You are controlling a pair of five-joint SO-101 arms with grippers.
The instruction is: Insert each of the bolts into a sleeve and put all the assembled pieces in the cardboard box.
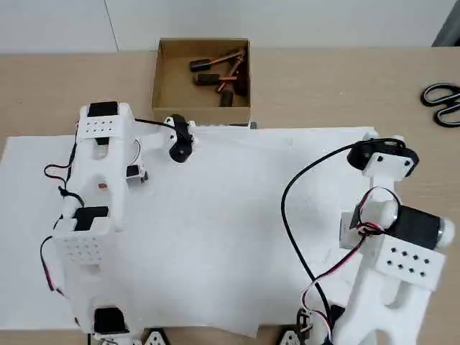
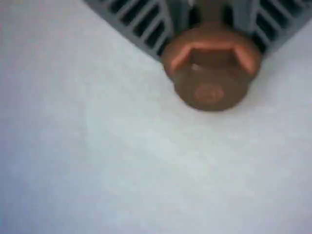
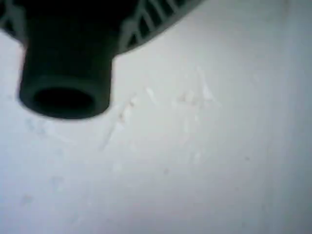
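The left gripper [image 1: 180, 142], near the white sheet's [image 1: 230, 237] edge beside the cardboard box [image 1: 154, 72], is clamped on 1 copper-coloured bolt [image 2: 209, 68]. Its hex head sits on a round flange, and its shank is hidden between ribbed grey jaws. The right gripper [image 1: 381, 154], near the sheet's opposite corner on that same edge, grips 1 matte black sleeve [image 3: 66, 73], a stiff tube with an open bore. Both look light, rigid and fairly smooth, so they may twist in a loose grip. The sleeve is best held by its outer wall, mouth free. Several assembled pieces [image 1: 219, 72] lie in the box.
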